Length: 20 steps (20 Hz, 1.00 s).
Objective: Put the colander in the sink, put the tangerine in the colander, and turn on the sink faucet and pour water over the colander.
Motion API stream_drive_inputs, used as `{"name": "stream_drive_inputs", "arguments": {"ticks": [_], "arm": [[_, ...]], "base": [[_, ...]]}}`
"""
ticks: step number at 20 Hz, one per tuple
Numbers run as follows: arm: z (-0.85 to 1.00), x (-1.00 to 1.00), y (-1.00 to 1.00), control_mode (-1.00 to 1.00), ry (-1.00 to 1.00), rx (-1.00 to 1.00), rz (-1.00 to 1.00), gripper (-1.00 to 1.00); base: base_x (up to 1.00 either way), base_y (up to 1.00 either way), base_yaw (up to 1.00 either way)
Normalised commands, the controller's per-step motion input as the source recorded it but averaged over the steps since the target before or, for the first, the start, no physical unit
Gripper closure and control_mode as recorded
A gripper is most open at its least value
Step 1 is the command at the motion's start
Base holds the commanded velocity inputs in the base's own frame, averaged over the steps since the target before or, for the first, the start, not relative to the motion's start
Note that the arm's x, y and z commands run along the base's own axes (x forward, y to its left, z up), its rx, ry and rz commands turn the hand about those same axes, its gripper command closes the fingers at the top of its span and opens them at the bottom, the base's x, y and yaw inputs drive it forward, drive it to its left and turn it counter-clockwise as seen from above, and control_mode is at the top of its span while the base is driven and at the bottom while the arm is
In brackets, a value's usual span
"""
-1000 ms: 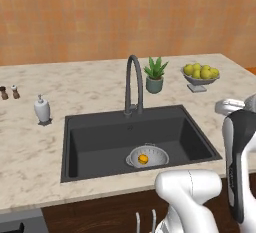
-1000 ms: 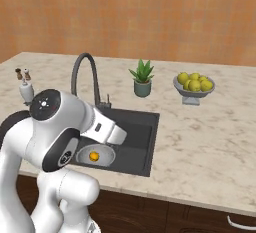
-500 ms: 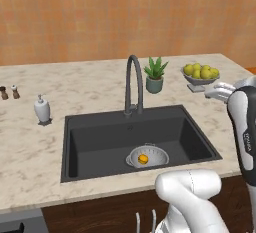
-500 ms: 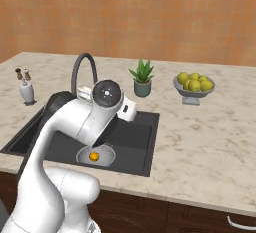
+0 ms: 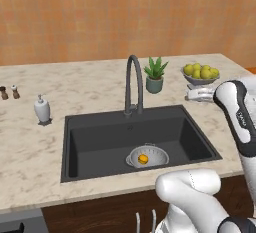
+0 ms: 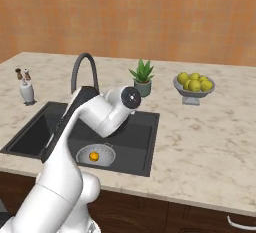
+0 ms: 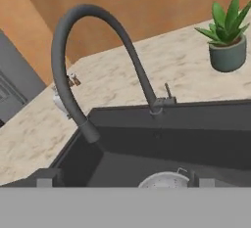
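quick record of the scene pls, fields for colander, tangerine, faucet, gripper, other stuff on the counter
colander: in the sink, near its front wall
tangerine: inside the colander
sink faucet: behind the basin, no water seen running
gripper: open, empty, tips above the sink, camera facing the faucet
steps left: turn on the faucet
counter items: potted plant, bowl of lemons, soap dispenser, two shakers

Orange wall behind marble counter
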Motion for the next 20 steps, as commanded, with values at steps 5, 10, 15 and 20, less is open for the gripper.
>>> {"name": "stream_drive_inputs", "arguments": {"ticks": [5,10,15,20], "arm": [[-0.63,0.70,0.32,-1.00,0.00,0.06,0.16,-1.00],[-0.45,0.40,0.50,-1.00,0.00,0.03,0.04,-1.00],[-0.24,0.41,0.44,-1.00,0.00,0.01,0.00,-1.00],[-0.09,0.39,0.09,-1.00,0.00,0.03,0.00,-1.00]], "base": [[0.00,0.00,0.00],[0.00,0.00,0.00],[0.00,0.00,0.00],[0.00,0.00,0.00]]}}
